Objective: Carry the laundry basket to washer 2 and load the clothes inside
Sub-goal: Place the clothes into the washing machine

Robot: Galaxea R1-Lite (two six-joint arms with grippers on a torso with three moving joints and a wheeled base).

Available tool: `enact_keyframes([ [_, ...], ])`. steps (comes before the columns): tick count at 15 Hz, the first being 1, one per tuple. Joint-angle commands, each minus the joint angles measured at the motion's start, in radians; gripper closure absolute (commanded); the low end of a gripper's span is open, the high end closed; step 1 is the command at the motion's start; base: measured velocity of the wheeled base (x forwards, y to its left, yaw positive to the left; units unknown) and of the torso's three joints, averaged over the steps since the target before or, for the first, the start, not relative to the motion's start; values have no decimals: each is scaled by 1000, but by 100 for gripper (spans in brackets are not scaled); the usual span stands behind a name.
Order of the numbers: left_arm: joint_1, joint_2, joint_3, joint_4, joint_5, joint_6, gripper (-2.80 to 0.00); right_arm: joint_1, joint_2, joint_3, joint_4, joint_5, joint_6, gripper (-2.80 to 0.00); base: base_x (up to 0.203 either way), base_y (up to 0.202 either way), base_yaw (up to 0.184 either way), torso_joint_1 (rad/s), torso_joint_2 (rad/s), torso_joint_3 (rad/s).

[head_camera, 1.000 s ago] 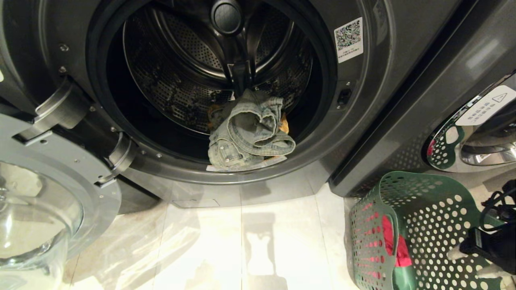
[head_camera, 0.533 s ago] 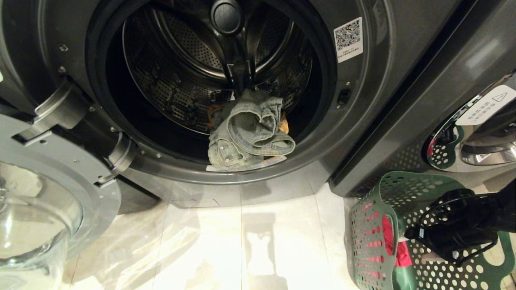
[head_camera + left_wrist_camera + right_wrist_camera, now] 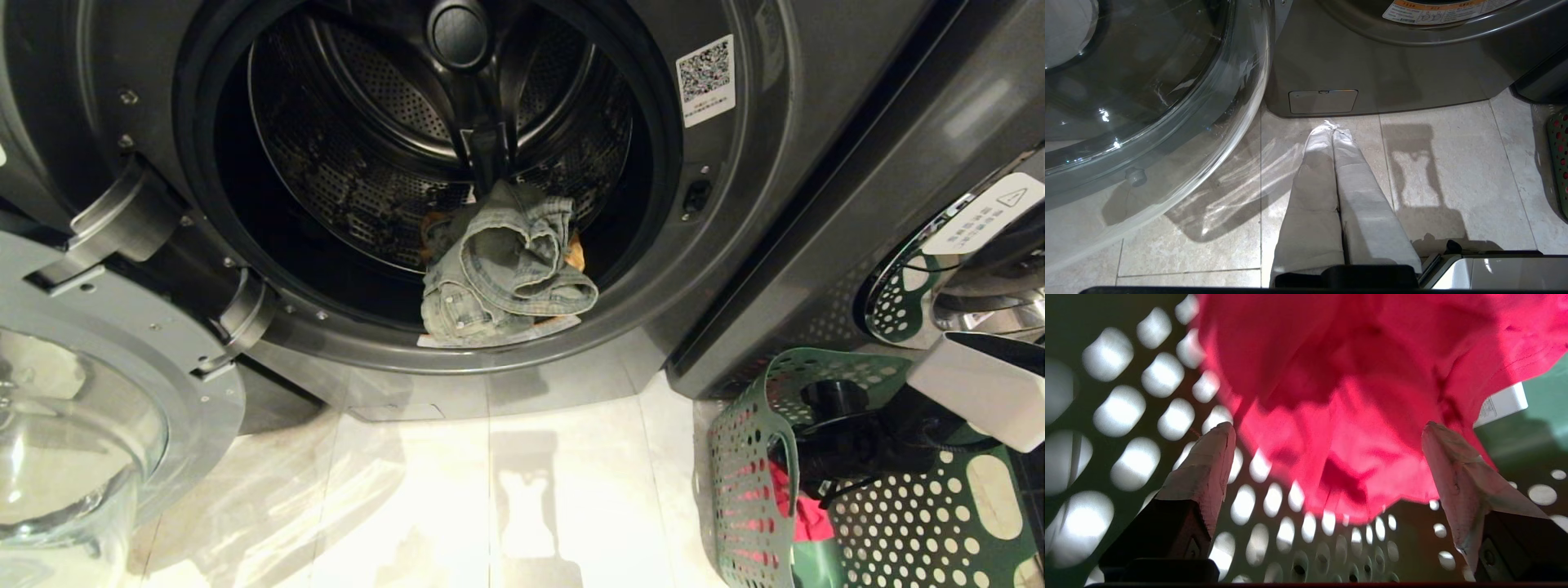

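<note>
The washer (image 3: 735,245) fills most of the head view, its round mouth facing the camera and slightly upward in the frame, with the glass door (image 3: 73,425) swung fully open at the lower left. No numeral label shows from here, so which machine this is cannot be read off. Inside the drum, low and just right of centre, lies the faded denim piece (image 3: 502,273), bunched in a heap whose long axis runs from the drum's back toward the door rim, its lower edge resting on the rim's lip. A bit of yellow garment (image 3: 576,253) peeks out from behind its right side.

At the lower right of the head view stands the laundry basket (image 3: 755,490), upright on the pale tiled floor (image 3: 506,490), just beside the washer's right corner, its open top facing up. It holds the pink-red garment (image 3: 1355,416), which shows through the wall holes and at the basket's near-left inner side.

The right gripper (image 3: 1327,465) reaches down into the basket from the right edge of the head view. Its fingers (image 3: 1202,465) are spread wide, one on either side of the crumpled garment, not gripping it; whether they touch the cloth is hard to tell.

The left gripper (image 3: 1336,128) hangs over the floor before the washer's base, fingers pressed together, holding nothing.
</note>
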Motion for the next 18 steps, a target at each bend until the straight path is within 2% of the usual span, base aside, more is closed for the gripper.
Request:
enact_keyframes([
  [1, 0, 2, 6, 0, 0, 0, 0, 7, 78, -67, 9, -24, 26, -280, 0, 0, 0, 0, 0, 0],
  [4, 0, 2, 6, 0, 1, 0, 0, 7, 148, -194, 64, -88, 114, -280, 0, 0, 0, 0, 0, 0],
  [7, 0, 2, 6, 0, 1, 0, 0, 10, 207, -270, 95, -91, 157, -280, 0, 0, 0, 0, 0, 0],
  [10, -1, 2, 6, 0, 1, 0, 0, 15, 241, -283, 95, -86, 187, -280, 0, 0, 0, 0, 0, 0],
  [11, 0, 2, 6, 0, 1, 0, 0, 17, 246, -281, 96, -86, 191, 0, 0, 0, 0, 0, 0, 0],
  [18, -1, 2, 6, 0, 0, 0, 0, 11, 198, -263, 164, -91, 193, 0, 0, 0, 0, 0, 0, 0],
])
